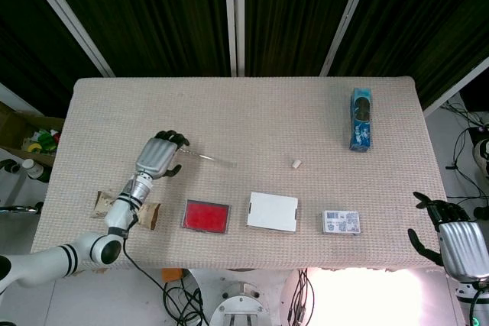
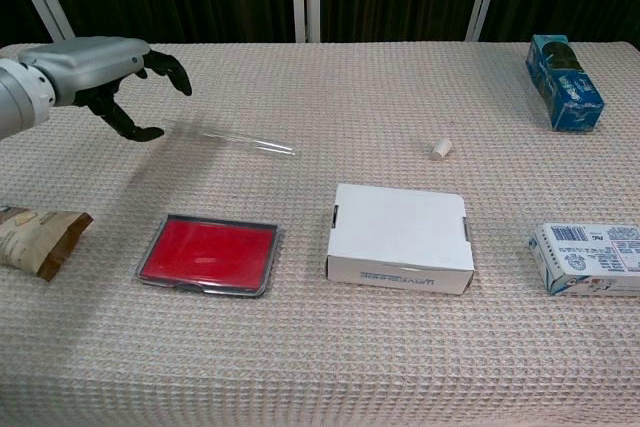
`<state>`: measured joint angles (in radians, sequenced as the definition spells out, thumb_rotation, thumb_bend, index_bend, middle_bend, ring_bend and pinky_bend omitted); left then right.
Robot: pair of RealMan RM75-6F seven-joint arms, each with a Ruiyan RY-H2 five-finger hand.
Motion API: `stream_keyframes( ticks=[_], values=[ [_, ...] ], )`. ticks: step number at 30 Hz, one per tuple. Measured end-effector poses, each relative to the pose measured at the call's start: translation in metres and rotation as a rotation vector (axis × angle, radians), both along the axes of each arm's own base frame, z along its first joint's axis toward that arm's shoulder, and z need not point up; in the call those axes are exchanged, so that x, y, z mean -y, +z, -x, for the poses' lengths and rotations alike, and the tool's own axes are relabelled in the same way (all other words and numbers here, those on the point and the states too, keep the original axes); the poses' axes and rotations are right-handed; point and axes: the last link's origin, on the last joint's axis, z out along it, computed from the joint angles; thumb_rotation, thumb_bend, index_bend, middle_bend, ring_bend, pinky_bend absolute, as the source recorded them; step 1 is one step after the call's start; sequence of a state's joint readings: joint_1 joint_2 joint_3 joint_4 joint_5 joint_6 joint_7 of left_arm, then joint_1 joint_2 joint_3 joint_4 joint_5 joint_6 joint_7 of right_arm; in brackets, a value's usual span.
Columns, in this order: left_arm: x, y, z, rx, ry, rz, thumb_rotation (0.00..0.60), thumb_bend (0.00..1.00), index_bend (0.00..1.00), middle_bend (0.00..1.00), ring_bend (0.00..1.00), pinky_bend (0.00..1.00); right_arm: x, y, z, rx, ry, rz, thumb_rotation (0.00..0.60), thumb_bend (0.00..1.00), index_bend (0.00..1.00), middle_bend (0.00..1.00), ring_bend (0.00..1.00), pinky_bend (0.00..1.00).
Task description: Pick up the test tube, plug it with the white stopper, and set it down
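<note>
Chest view shows your left hand (image 2: 110, 72) hovering with fingers apart, holding nothing, just beside the near end of the test tube (image 2: 250, 143), which lies flat on the worktop (image 2: 320, 347). Expect thin, clear glass: light, stiff, slippery, likely to roll, easily cracked. Pinch it gently near mid-length, leaving the mouth free. The white stopper (image 2: 441, 149) sits well apart. Your right hand (image 1: 451, 238) waits empty, fingers spread.

Left hand (image 2: 105, 72) low, fingers apart, right hand (image 1: 458, 242) raised, fingers spread
</note>
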<state>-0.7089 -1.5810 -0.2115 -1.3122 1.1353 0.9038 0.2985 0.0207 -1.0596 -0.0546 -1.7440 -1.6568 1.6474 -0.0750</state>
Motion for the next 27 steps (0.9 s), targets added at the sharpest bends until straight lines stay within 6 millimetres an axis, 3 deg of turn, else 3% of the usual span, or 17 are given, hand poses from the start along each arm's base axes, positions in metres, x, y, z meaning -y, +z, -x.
stream_keyframes(
  ticks=[6,9,11,16,23,27],
  values=[
    [-0.003,-0.004,-0.003,-0.007,0.003,0.001,0.600,0.30,0.29,0.23,0.17,0.22,0.002,0.002,-0.001,-0.003,0.007,0.004,0.600,0.30,0.21,0.39,0.28,0.35],
    [-0.002,-0.002,-0.010,-0.013,-0.024,-0.014,0.600,0.30,0.32,0.28,0.26,0.37,0.001,0.002,-0.002,0.001,0.012,0.005,0.600,0.31,0.21,0.39,0.28,0.35],
    [-0.001,-0.001,-0.016,-0.026,-0.049,-0.028,0.600,0.30,0.34,0.30,0.33,0.52,0.001,0.002,-0.002,0.002,0.014,0.004,0.600,0.31,0.21,0.39,0.28,0.35],
    [-0.001,-0.008,-0.030,-0.083,-0.105,-0.045,0.600,0.30,0.35,0.33,0.53,0.75,0.000,-0.001,0.000,0.008,0.015,-0.003,0.600,0.31,0.21,0.40,0.28,0.35],
    [-0.009,-0.032,-0.035,-0.170,-0.101,-0.060,0.600,0.30,0.35,0.36,0.70,0.99,0.000,-0.002,0.004,0.015,0.007,-0.007,0.600,0.31,0.21,0.40,0.28,0.37],
    [-0.008,-0.045,-0.036,-0.187,-0.065,-0.051,0.600,0.30,0.35,0.36,0.72,1.00,0.000,-0.003,0.005,0.017,0.000,-0.011,0.600,0.31,0.21,0.40,0.29,0.38]
  ],
)
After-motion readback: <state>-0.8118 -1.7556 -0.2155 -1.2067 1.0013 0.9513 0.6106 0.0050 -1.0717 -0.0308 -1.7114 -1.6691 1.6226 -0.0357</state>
